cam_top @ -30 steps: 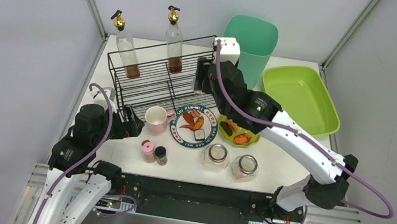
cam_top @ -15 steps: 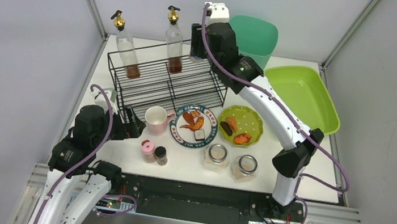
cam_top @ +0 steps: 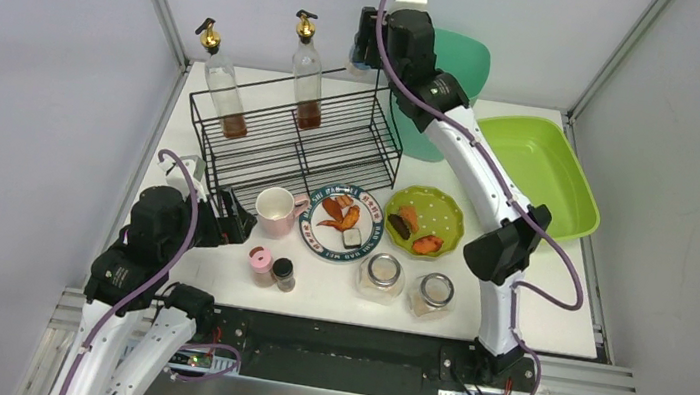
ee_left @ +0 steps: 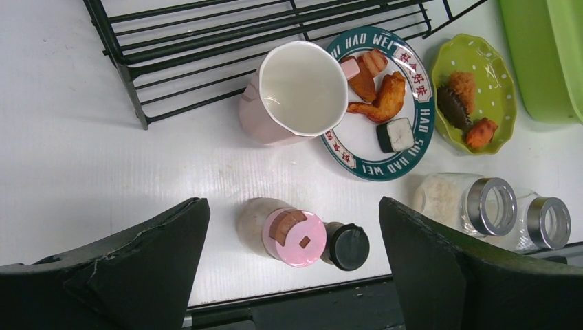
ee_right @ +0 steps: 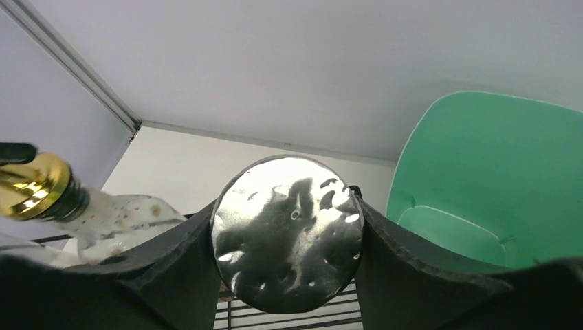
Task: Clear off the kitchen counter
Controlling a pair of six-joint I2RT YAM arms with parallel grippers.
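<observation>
The right jaws are clenched on a round container with a shiny silver top, gripping it from both sides. In the top view they sit high at upper centre, over the far right corner of the black wire rack and beside the teal bin. The left jaws are spread wide and grasp nothing, at lower left above a pink-capped shaker and a black-capped one standing side by side. The kitchen counter is a broad white matte tabletop filling the middle of the view. It carries the rack, a pink mug, a lettered plate of food, a green dotted dish, two glass jars and a lime tray at right.
</observation>
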